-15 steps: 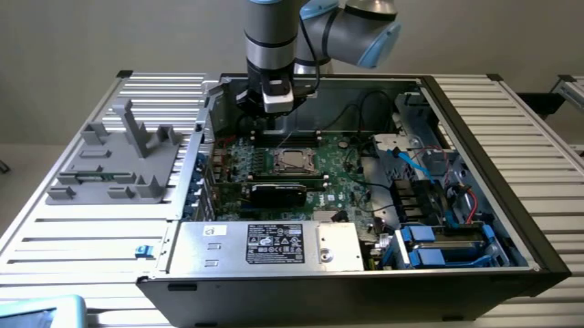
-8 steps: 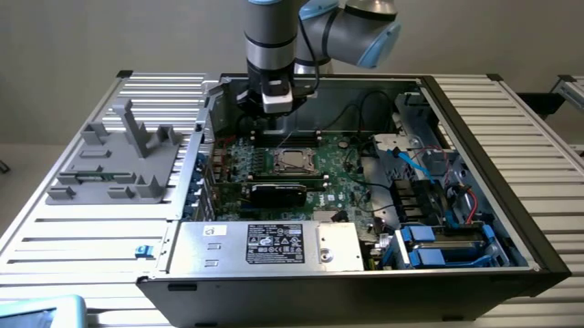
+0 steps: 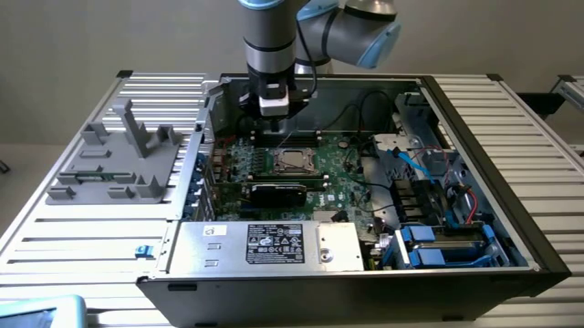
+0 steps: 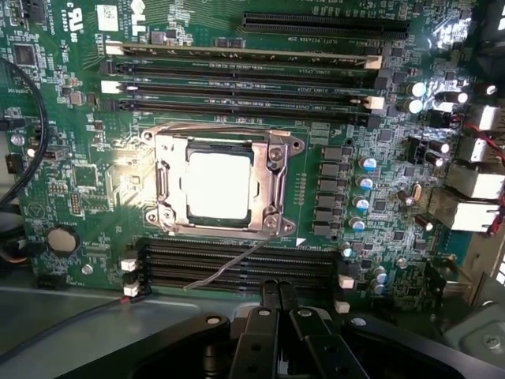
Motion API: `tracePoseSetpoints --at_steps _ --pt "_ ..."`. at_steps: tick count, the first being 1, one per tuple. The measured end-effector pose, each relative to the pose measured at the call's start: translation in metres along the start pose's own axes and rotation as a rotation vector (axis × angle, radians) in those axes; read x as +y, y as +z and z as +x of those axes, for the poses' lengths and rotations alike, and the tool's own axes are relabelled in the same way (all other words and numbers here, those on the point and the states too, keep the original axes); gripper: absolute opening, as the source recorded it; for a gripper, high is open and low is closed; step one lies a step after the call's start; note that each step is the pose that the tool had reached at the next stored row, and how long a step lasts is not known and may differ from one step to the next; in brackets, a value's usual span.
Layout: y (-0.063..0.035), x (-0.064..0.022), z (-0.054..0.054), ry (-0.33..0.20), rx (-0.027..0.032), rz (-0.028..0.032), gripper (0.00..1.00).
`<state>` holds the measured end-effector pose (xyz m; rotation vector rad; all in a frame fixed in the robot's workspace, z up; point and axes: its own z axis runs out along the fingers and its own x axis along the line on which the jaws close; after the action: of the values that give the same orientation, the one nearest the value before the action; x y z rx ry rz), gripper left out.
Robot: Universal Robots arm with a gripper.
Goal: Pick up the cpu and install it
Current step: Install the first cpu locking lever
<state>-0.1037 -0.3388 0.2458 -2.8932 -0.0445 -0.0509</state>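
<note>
Already seated, the cpu [image 4: 221, 183] lies flat in the metal-framed socket [image 4: 162, 186] on the green motherboard [image 4: 79, 181], inside the open computer case [image 3: 365, 294] on a slatted bench [image 3: 91, 239]. The pincer [image 3: 276, 126] hangs above the socket's far edge, clenched on nothing, clear of the chip.

ext cam: high, off the bench [image 3: 82, 239] front edge, tilted down into the open computer case [image 3: 347, 294], far enough back to frame the whole case | wrist cam: close over the motherboard [image 4: 71, 189], looking down past the jaws | overlap: socket [image 4: 278, 185] with cpu [image 4: 219, 184], memory slots [image 4: 237, 75]
</note>
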Motion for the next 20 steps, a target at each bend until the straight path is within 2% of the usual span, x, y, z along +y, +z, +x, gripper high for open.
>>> tracePoseSetpoints --at_steps 5,8,9,13,15,18,20 --pt "0.0041 0.001 -0.0007 0.028 0.0178 -0.0001 0.11" --pt "0.006 0.0015 -0.0035 0.028 0.0257 0.0043 0.11" --pt "0.006 0.0016 -0.0037 0.027 0.0267 0.006 0.11" --pt "0.006 0.0016 -0.0037 0.027 0.0267 0.0061 0.11" --pt "0.0065 0.0019 -0.0038 0.034 0.0289 0.0106 0.11" --pt "0.0085 0.0023 -0.0038 0.06 0.0381 0.0195 0.11" --pt "0.0104 0.0028 -0.0039 0.082 0.0443 0.0224 0.11"
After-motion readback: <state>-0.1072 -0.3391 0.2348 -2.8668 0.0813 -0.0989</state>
